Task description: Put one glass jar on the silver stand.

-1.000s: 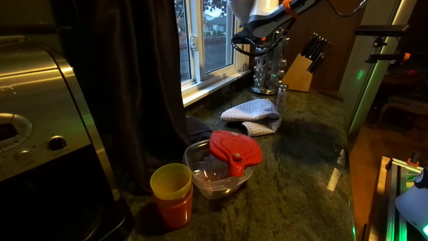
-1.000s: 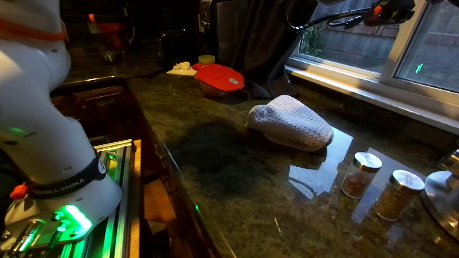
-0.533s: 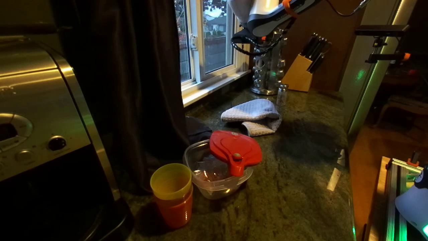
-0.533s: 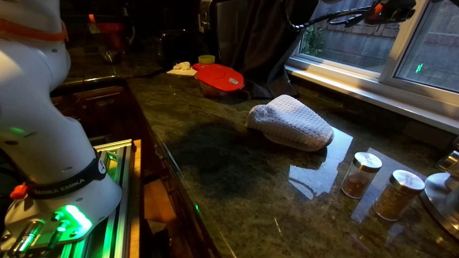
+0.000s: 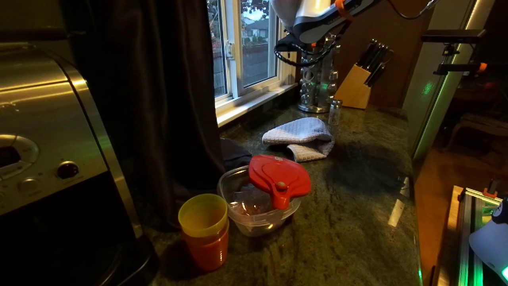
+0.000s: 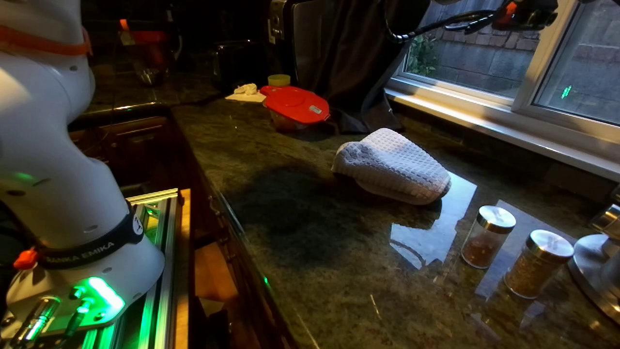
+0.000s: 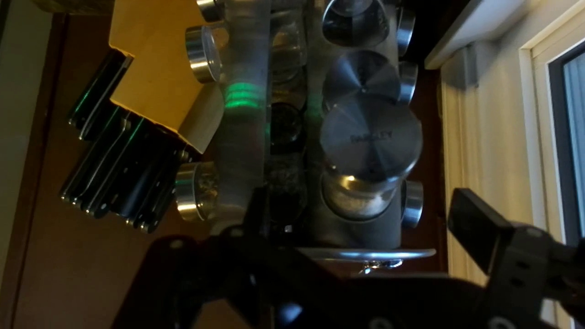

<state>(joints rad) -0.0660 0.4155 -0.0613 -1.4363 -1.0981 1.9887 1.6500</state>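
Observation:
In the wrist view the silver stand (image 7: 242, 151) fills the middle, with several lidded jars in its round holes. A glass jar with a lid marked parsley (image 7: 371, 137) pokes out of one top hole, its body partly inside. My gripper (image 7: 361, 201) is open, its fingers wide apart on either side of that jar, and neither touches it. In an exterior view the stand (image 5: 315, 85) is partly covered by the arm, which hides the jaws. Two more glass jars, one reddish (image 6: 488, 237) and one brownish (image 6: 538, 264), stand upright on the counter near the stand's base (image 6: 600, 276).
Beside the stand is a wooden knife block (image 5: 355, 85), its black handles (image 7: 123, 169) close by in the wrist view. The window frame (image 7: 493, 137) lies right of the jaws. A folded towel (image 5: 301, 133), a red-lidded container (image 5: 278, 178) and stacked cups (image 5: 204, 234) occupy the counter.
The dark wrist part at the top of an exterior view has shifted slightly upward. Counter jars, towel and container have stayed put.

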